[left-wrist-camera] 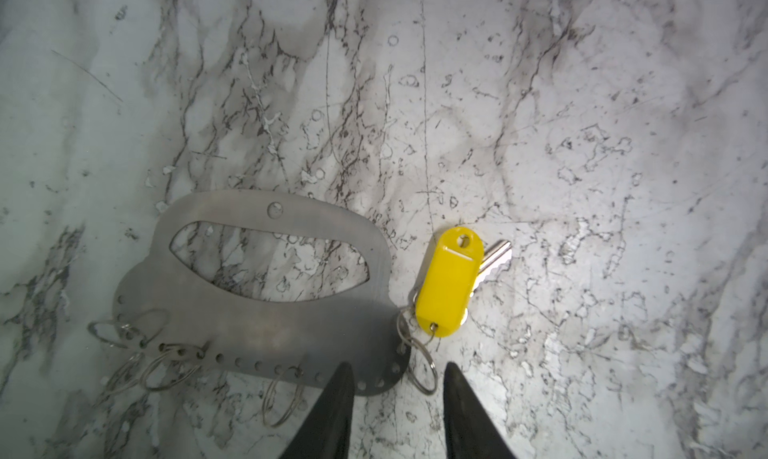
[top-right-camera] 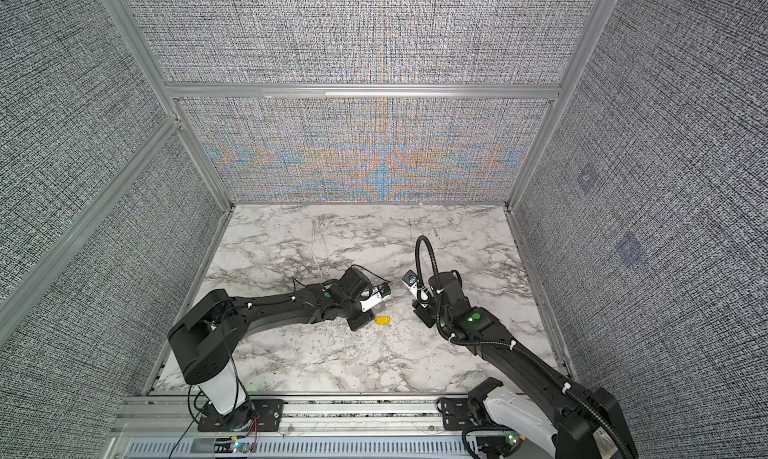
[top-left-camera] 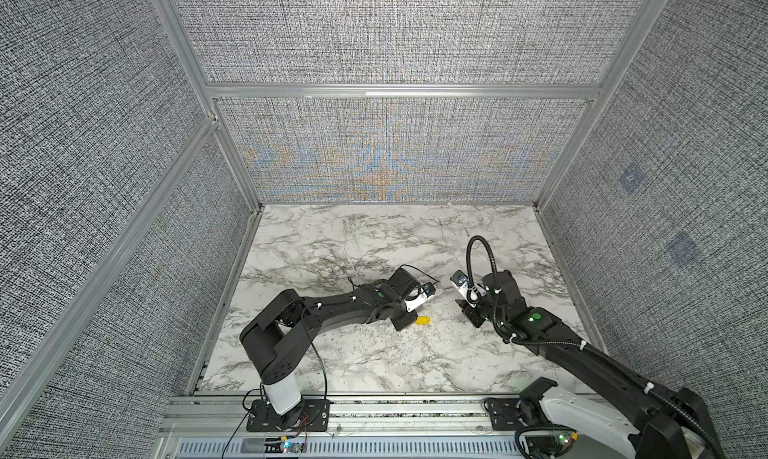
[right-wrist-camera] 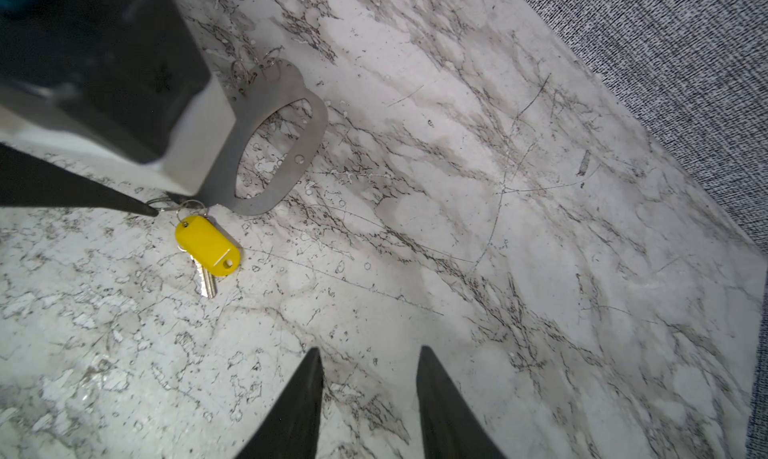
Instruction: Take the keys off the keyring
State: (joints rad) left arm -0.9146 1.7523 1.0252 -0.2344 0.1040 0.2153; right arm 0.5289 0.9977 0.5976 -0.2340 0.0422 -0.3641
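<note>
Grey woven panels (top-left-camera: 386, 33) in an aluminium frame are enclosing the marble-patterned counter (top-left-camera: 374, 249). The task's things are lying about midway between its side edges, well clear of every corner.

The left arm (top-left-camera: 332, 311) is hanging over the keyring in both top views and hiding most of it there. Only the wrist views are showing the contact, so any closing risks being judged half blind. The right arm (top-left-camera: 582, 349) is hovering nearby. The right claw (right-wrist-camera: 370, 351) is moderately parted, holding nothing, over bare counter and apart from the plate.

The left claw (left-wrist-camera: 399, 367) is also moderately parted and gripping nothing. One fingertip is sitting over the keyring's end, the other just beside the split ring (left-wrist-camera: 422, 373).

The keyring (left-wrist-camera: 257, 324) is lying flat with nothing pinning it. A sideways pull is likely sending it skidding over the smooth counter instead of freeing anything.

The yellow tag (left-wrist-camera: 449, 282) is covering most of its key (left-wrist-camera: 496, 253), which is hanging off the plate's end through linked rings. Closing from here is probably pinching plate edge and ring together.

The thin wire, lying flush on a hard surface, may be slipping under the fingertips. The empty wire rings (left-wrist-camera: 166, 369) along the same edge could be snagging too. No green-tagged key is showing in any view.
</note>
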